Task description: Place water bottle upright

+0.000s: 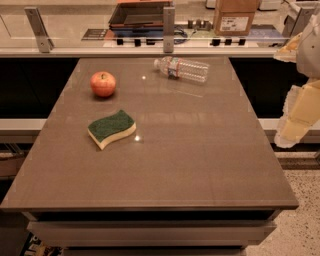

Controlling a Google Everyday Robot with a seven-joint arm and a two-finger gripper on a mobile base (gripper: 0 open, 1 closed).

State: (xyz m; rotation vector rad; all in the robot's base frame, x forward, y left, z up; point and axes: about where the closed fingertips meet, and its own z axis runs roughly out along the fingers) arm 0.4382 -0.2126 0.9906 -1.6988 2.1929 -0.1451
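Three loose things on the brown bench [200, 160]: water bottle, apple, sponge.

Water bottle [182, 68] down on its side near the far edge, a little right of centre. White cap at the left end, white-red label band just beside the cap, clear ribbed body stretching off to the right. Not upright. Touching only the bench.

Apple [103, 83] on the far left part of the bench, red-orange, stem dimple facing up. Well apart from the water bottle.

Sponge [111, 129] closer to the camera than the apple, left of centre, green scrub face up over a yellow layer, wavy in outline. Near the apple, not touching.

Tool [295, 120] off the right side of the bench, at the right border of the view, among pale cream and white blocks only partly seen. Beside the bench rather than over it, well apart from the water bottle. Jaws apart.

Beyond the bench, a pale counter [65, 30] carrying a cardboard box [235, 17], a dark flat tray [140, 14] and upright metal brackets [169, 27].
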